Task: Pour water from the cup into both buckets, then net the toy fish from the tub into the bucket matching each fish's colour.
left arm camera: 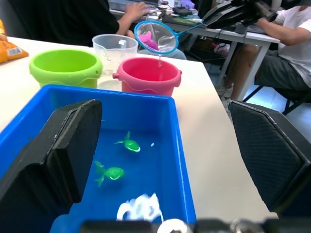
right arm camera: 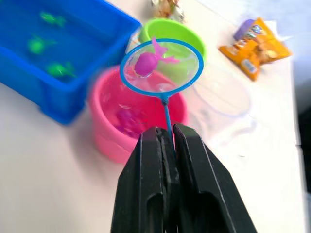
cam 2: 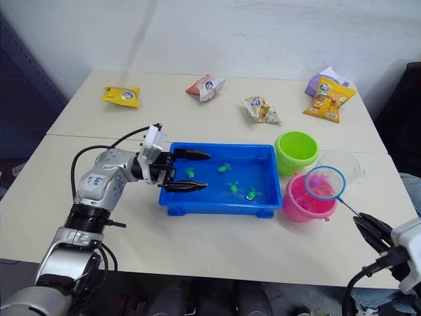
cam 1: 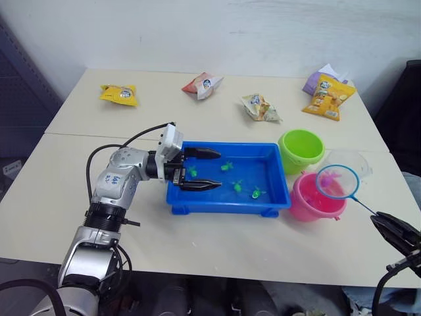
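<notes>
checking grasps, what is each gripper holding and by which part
The right gripper pinches the net by its thin handle. The left gripper is open above the tub, holding nothing.

left arm (cam 1: 115, 187) is silver metal with a white wrist block, black cables looping off it, chunky black textured fingers (left arm camera: 68, 150).

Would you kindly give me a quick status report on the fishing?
Right pincer shut on net handle, pink fish in mesh above pink bucket. Left pincer open above tub. Green fish remain in tub. Nothing blocking.
</notes>
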`<action>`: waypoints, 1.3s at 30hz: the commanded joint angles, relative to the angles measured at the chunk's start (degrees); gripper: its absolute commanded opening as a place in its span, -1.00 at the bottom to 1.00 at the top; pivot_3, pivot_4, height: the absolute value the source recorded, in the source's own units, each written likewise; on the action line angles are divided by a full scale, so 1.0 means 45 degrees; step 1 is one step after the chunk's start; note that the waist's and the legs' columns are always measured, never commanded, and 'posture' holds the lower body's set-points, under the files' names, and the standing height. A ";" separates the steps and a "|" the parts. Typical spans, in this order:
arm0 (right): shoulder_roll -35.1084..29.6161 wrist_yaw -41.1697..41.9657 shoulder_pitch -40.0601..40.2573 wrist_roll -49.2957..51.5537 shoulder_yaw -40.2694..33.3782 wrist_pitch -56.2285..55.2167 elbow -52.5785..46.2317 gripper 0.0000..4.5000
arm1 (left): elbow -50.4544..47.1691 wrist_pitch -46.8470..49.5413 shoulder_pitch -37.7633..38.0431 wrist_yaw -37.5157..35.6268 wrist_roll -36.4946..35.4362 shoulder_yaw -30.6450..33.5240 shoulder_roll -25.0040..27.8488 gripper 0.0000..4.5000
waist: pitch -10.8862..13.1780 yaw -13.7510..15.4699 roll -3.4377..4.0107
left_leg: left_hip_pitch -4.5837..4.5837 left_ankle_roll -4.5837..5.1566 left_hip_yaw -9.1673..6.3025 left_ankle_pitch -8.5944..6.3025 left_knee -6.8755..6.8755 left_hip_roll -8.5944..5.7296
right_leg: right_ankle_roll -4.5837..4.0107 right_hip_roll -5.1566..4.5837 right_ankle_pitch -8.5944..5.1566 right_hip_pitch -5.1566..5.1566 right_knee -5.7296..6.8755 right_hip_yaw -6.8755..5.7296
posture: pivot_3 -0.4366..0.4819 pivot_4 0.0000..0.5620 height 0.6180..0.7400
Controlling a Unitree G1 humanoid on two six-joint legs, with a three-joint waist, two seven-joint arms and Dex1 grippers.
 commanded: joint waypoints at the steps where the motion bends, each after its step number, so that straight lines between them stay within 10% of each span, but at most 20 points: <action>1: 0.0222 -0.0268 -0.0078 -0.2280 0.0697 -0.4086 0.1302 -1.00 | -0.0105 -0.0148 -0.0211 -0.0055 0.0012 0.0098 -0.0096 0.99 | -0.0001 0.0003 0.0002 | 0.0002 -0.0003 0.0001 0.0002 0.0001 0.0000 | 0.0000 0.0000 0.0000 0.0001 0.0002 0.0001 | -0.05 -0.47 0.97; 12: -0.0465 -0.6382 -0.1781 -1.1574 0.0069 -1.5818 0.6481 -1.00 | -0.0755 -0.0286 0.0285 0.0213 0.0231 -0.0004 -0.0035 0.99 | -0.0001 0.0026 0.0002 | 0.0010 -0.0045 0.0005 0.0026 0.0016 -0.0004 | -0.0014 0.0003 -0.0008 -0.0004 0.0026 0.0005 | -0.05 -0.47 0.97; 25: -0.1295 -1.2347 -0.1389 -1.7150 0.0451 -1.5467 0.7485 -1.00 | -0.0952 -0.0503 0.0377 0.0226 0.0462 -0.0028 0.0016 0.99 | -0.0003 -0.0017 0.0006 | 0.0026 -0.0058 0.0014 0.0033 0.0026 -0.0003 | -0.0024 0.0007 -0.0014 0.0007 0.0044 0.0015 | -0.05 -0.47 0.97; 39: -0.5158 -0.6126 -0.0737 -0.3060 0.4655 -1.0461 0.3703 -1.00 | -0.0242 -0.0594 0.0428 0.0123 0.0478 0.0513 0.0970 0.99 | -0.0002 -0.0304 0.0005 | 0.0203 -0.0045 0.0013 0.0030 -0.0040 0.0009 | -0.0028 0.0004 -0.0019 0.0172 0.0013 0.0018 | -0.05 -0.47 0.97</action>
